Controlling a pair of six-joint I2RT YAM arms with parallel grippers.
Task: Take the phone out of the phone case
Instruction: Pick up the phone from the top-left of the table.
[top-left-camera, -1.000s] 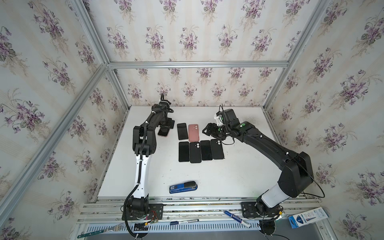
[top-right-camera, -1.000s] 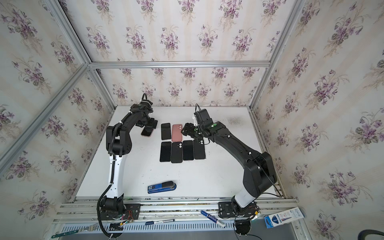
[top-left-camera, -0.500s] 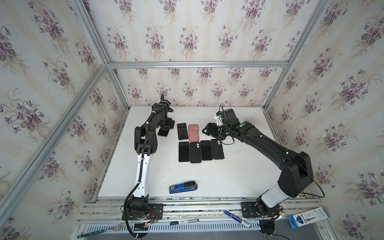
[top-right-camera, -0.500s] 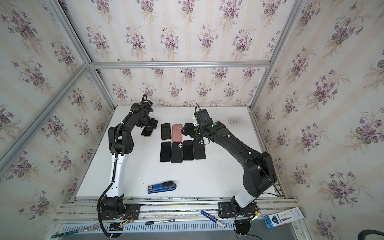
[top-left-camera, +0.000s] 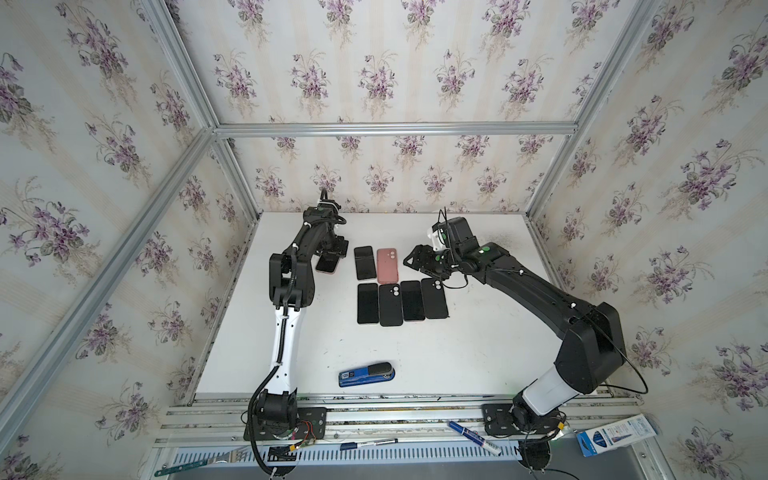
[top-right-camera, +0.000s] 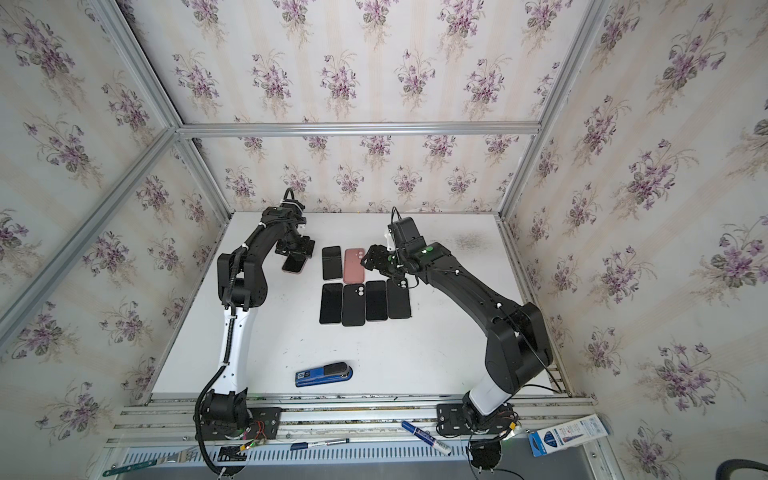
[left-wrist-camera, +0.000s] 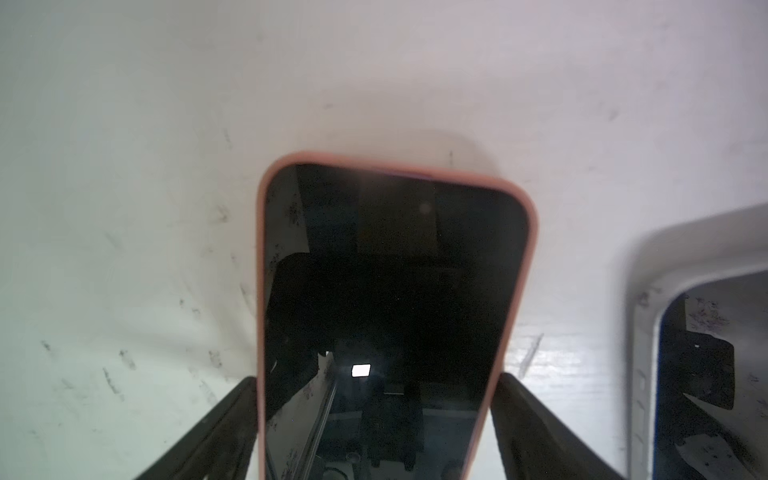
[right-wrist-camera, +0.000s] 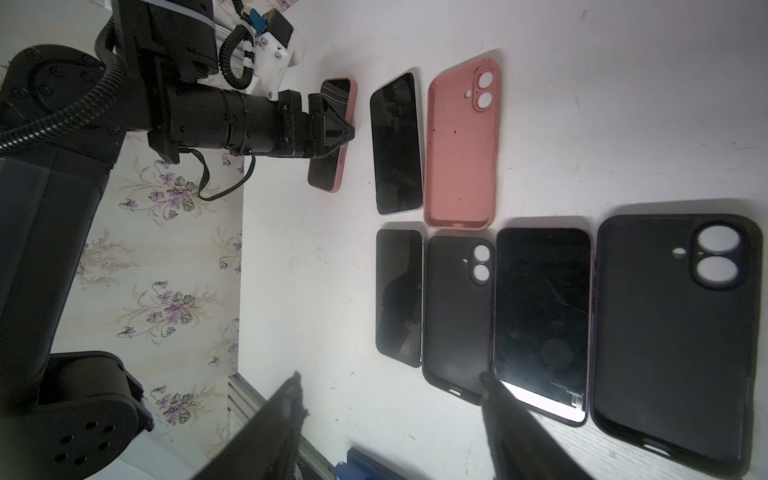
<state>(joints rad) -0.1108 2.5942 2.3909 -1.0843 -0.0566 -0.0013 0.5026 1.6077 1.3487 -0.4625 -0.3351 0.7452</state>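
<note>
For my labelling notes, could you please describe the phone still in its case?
On the white table, look left of the rows of phones and cases. The phone lies screen up, straddled by the left pincer; only its dark screen has a pink rim.

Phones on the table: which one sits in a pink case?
The phone at the left hand: a pink rim frames its screen. The other pink case lies empty.

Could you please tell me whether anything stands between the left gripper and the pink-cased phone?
Nothing visible does: the left gripper straddles the black-screened phone in its pink silicone case, with its fingers at both long edges.
</note>
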